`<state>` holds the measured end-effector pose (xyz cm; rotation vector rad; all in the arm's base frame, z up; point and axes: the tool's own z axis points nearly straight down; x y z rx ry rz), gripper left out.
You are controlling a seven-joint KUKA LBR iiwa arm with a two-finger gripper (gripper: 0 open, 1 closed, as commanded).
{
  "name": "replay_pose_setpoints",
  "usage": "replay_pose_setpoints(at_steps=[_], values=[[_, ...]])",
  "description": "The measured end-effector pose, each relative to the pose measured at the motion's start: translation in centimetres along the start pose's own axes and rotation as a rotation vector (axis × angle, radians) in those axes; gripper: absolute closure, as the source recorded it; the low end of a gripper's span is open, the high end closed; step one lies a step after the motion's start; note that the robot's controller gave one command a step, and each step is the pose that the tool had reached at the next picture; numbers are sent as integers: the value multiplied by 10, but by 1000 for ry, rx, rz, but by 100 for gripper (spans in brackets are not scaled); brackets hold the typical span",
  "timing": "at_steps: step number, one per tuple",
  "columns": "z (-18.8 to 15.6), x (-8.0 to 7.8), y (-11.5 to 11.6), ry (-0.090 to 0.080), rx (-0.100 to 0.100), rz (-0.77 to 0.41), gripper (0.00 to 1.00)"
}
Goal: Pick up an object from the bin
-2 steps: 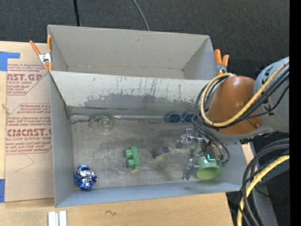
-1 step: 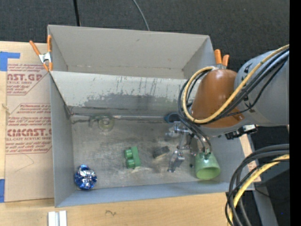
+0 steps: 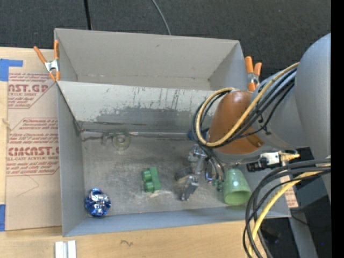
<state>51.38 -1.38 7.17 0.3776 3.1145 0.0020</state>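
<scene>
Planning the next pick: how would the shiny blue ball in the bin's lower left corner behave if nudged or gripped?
The blue ball looks round, so it would probably roll along the bin wall if nudged. Its glossy, crinkled surface may slip when squeezed.

I see 1 scuffed, matt metal bin [image 3: 150, 52], 1 glossy crinkled blue ball [image 3: 97, 202] and 1 matt green plastic block [image 3: 150, 179].

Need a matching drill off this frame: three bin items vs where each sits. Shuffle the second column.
Things:
1. blue ball
2. green block
3. pale green cup

Places:
A. just right of the gripper
B. lower-left corner of the bin
C. middle of the floor, left of the gripper

Pairs: 1-B, 2-C, 3-A
</scene>
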Motion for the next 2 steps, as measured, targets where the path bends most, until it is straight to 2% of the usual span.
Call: replay_pose_setpoints(at_steps=[1, 2], values=[[-1, 0, 0, -1, 0, -1, 100], [-132, 16, 6, -2, 0, -232, 100]])
